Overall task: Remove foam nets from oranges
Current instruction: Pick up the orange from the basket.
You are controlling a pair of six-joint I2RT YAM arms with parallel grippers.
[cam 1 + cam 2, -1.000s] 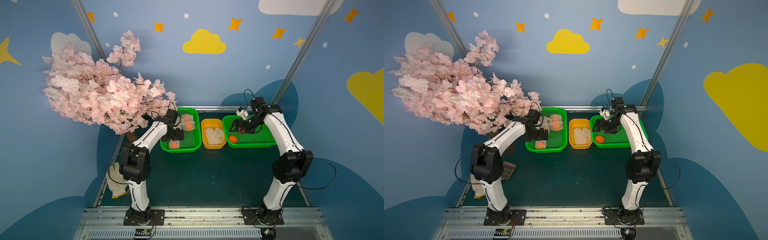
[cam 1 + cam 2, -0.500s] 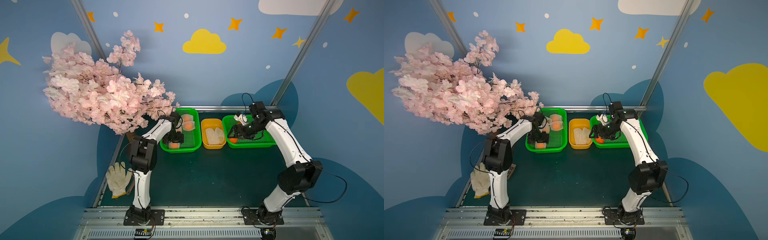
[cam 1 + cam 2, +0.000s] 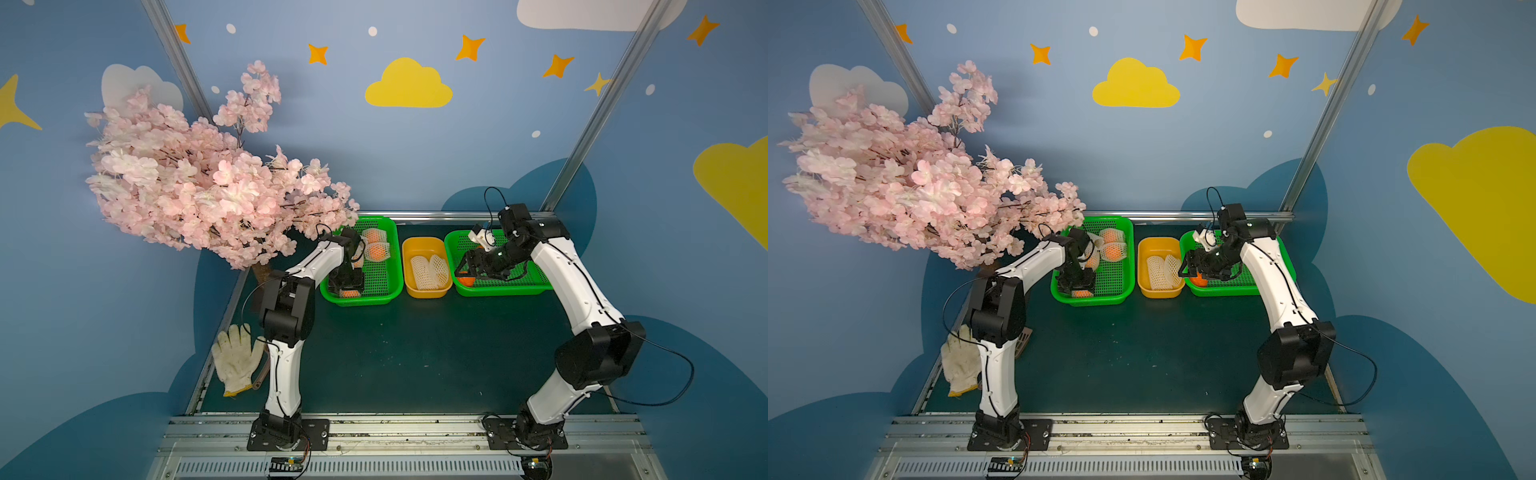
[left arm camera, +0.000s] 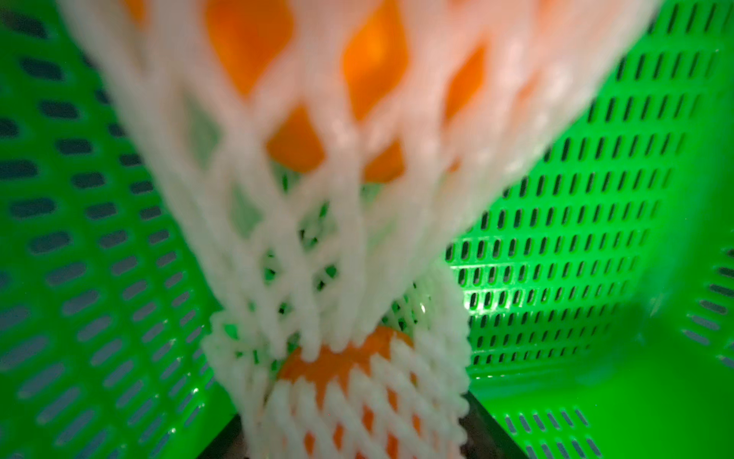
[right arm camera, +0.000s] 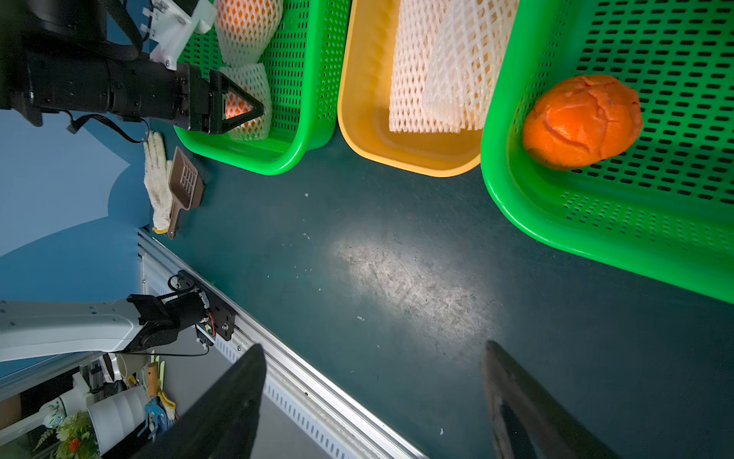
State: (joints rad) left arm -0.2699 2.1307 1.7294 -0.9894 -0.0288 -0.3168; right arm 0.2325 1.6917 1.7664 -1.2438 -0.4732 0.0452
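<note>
Foam nets [image 3: 428, 272]: two in yellow tub [image 3: 428, 293].
Left gripper [image 3: 348, 289]: left of tub; grip we cannot tell.
Right gripper [image 5: 372, 349]: wide, right of tub.

1. You find three containers in a row at centre frame in both top views: left basket [image 3: 357, 301], middle tub [image 3: 428, 293], right basket [image 3: 498, 291].
2. Netted oranges [image 3: 376, 251] lie in the left basket.
3. Foam nets [image 3: 430, 272] lie in the middle tub.
4. A bare orange [image 5: 582, 121] sits in the right basket, beside the tub-side wall.
5. The glove [image 3: 237, 359] lies at lower left, below the blossom tree [image 3: 199, 187].
</note>
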